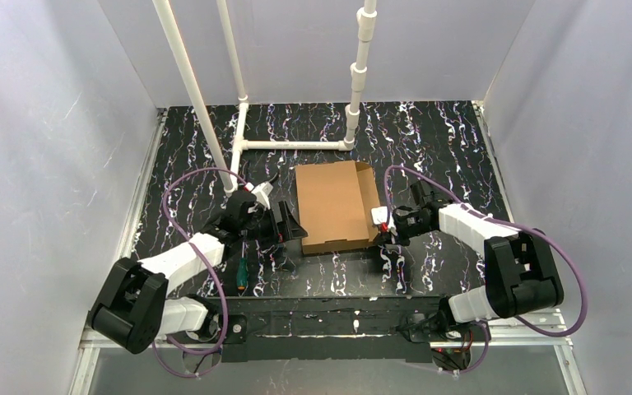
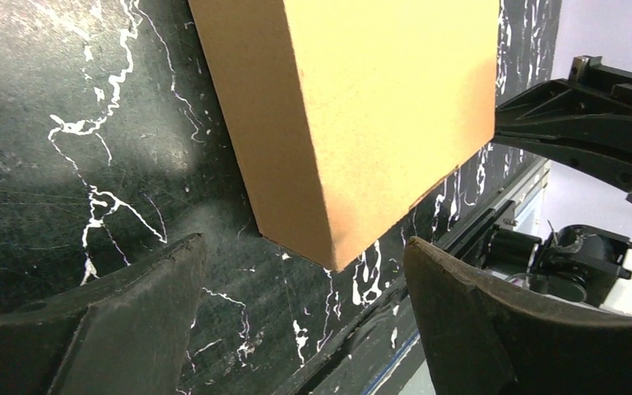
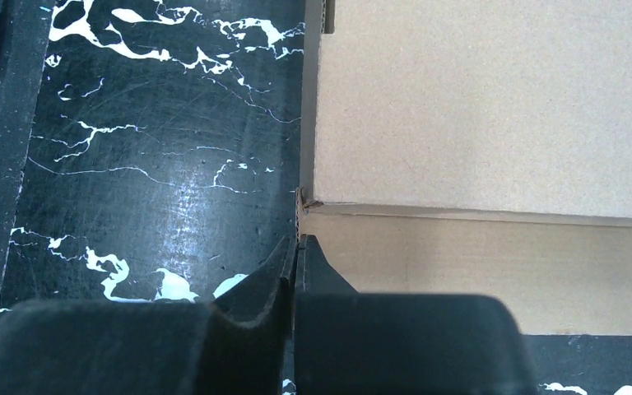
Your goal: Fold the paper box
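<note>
The paper box (image 1: 335, 206) lies in the middle of the black marbled table as a brown cardboard box with raised side walls, its lid down. My left gripper (image 1: 290, 224) stands open at its near left corner. In the left wrist view that corner of the box (image 2: 362, 107) sits just ahead of the left gripper (image 2: 303, 243), untouched by either finger. My right gripper (image 1: 381, 222) is at the box's near right side. In the right wrist view it (image 3: 299, 240) is shut, a thin cardboard edge of the box (image 3: 494, 99) pinched between its tips.
A white pipe frame (image 1: 296, 145) stands behind the box. A small green and orange tool (image 1: 239, 276) lies near the left arm. White walls close in the table on three sides. The right arm's gripper (image 2: 592, 132) shows in the left wrist view.
</note>
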`<state>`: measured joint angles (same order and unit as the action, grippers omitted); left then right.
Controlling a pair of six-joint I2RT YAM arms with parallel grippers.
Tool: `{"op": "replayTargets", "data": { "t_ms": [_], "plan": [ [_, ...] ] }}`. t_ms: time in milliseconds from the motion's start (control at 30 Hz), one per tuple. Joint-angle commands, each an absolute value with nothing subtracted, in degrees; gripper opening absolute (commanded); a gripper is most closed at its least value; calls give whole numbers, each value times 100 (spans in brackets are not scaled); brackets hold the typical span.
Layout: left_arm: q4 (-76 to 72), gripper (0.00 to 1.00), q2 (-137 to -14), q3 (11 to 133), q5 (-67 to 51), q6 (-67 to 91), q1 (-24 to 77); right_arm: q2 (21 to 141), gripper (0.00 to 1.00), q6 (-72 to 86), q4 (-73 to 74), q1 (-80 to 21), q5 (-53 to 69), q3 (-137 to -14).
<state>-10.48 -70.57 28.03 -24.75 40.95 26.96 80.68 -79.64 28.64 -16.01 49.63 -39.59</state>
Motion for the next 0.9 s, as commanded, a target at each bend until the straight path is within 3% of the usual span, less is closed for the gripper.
{"op": "replayTargets", "data": {
  "t_ms": [0,367,733,867],
  "plan": [
    [-761,86,-7159,3078,-2241,3799,2733,8204,1,-8086,3235,-1479,4938,-4083],
    [-308,84,-7634,3546,-2043,3529,2893,8444,1,-8042,3346,-1443,4945,-4200],
    [-50,56,-7937,3560,-1856,3568,2918,8556,1,-8024,3453,-1280,4983,-4254],
    [-29,51,-8040,3546,-1834,3623,2914,8576,1,-8018,3508,-1238,5025,-4279]
  ]
}}
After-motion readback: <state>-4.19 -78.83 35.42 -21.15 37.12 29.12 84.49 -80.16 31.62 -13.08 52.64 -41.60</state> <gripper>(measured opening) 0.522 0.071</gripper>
